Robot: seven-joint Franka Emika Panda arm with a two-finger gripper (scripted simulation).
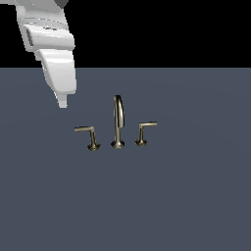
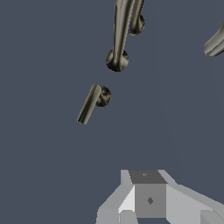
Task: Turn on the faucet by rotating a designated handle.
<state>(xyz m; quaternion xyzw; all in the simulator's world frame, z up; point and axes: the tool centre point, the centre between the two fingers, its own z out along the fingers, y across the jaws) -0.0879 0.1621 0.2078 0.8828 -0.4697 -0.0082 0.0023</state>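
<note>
The arm (image 1: pixel 49 46) is cut off by the exterior view's top edge, and its fingertips cannot be made out. In the wrist view the gripper (image 2: pixel 148 199) runs off the lower edge, so its jaws cannot be told. The spout (image 2: pixel 122 30) and one lever (image 2: pixel 215 43) are cropped at the top and right edges.

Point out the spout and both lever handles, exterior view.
spout (image 1: pixel 118 117): exterior view, on the upright stem below the arch.
handle on the exterior view's left (image 1: pixel 84 129): exterior view, on the straight lever arm.
handle on the exterior view's right (image 1: pixel 147 125): exterior view, on the lever arm.
</note>
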